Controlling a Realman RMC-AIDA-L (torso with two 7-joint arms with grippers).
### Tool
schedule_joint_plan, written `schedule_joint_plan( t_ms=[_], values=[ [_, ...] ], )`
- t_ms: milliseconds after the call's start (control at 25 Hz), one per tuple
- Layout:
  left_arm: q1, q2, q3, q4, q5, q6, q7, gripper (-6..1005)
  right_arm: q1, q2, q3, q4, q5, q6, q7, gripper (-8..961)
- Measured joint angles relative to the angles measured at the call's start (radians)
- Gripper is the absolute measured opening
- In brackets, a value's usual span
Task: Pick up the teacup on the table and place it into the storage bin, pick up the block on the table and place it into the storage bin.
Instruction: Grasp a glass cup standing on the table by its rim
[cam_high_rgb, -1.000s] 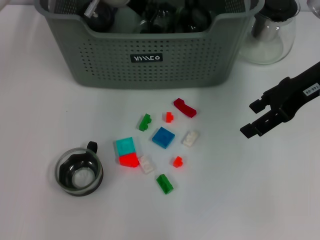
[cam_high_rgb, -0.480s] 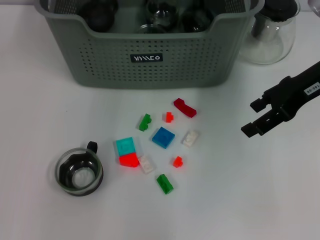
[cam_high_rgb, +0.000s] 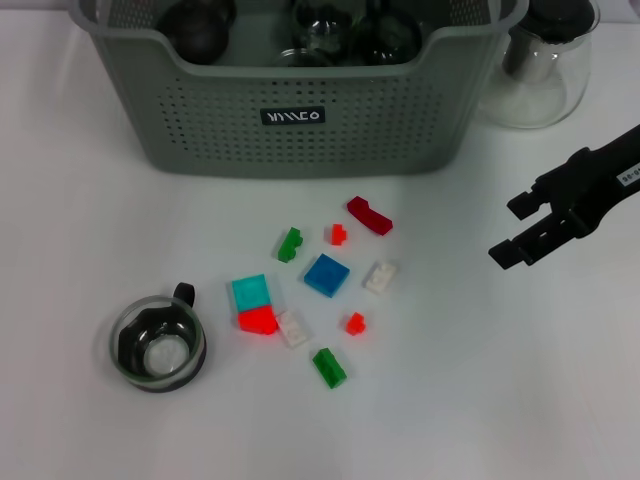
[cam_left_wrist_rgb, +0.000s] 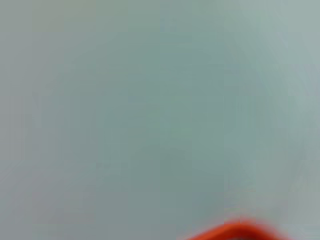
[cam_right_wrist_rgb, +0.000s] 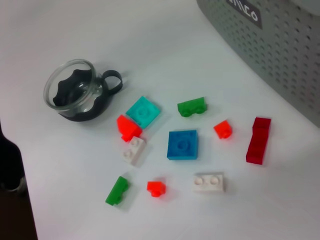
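Note:
The teacup (cam_high_rgb: 157, 343), a clear glass cup in a black holder with a handle, stands on the white table at the front left; it also shows in the right wrist view (cam_right_wrist_rgb: 80, 96). Several small blocks lie between it and the bin, among them a blue block (cam_high_rgb: 327, 274), a teal one (cam_high_rgb: 250, 291) and a dark red one (cam_high_rgb: 370, 215). The grey-green perforated storage bin (cam_high_rgb: 200, 110) stands at the back and holds dark glassware. My right gripper (cam_high_rgb: 503, 232) hovers open and empty to the right of the blocks. The left gripper is out of view.
A clear glass carafe (cam_high_rgb: 540, 70) stands right of the bin, behind my right arm. The left wrist view shows only a blurred pale surface with an orange-red edge (cam_left_wrist_rgb: 235, 231).
My right gripper has drifted slightly right and back. A pale object that was over the bin's left end a second ago is gone from view.

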Motion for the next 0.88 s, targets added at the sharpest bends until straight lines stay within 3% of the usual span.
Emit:
schedule_joint_plan(
  t_ms=[120,240,360,560,760,880],
  values=[
    [0.12,0.004,-0.043,0.104,-0.331,0.101,0.16,842,-0.001,0.0,0.011,-0.001,0.001,0.002,-0.002,930],
    [0.221,0.015,-0.065,0.147,-0.577,0.233,0.301,840,-0.001,0.0,0.018,0.003,0.001,0.01,-0.004,930],
    [0.29,0.018,-0.075,0.194,-0.672,0.403,0.379,838,-0.002,0.0,0.031,0.004,0.002,0.015,-0.004,930],
    [0.388,-0.018,-0.034,0.331,-0.589,0.636,0.437,835,0.005,0.004,0.051,0.004,0.004,0.02,-0.005,930],
    [0.518,-0.069,0.084,0.456,-0.358,0.667,0.446,834,0.004,0.01,0.052,0.005,0.005,0.035,-0.005,930],
    [0.567,-0.085,0.19,0.48,-0.2,0.674,0.437,833,0.003,0.013,0.053,0.005,0.005,0.04,-0.006,930]
  ],
)
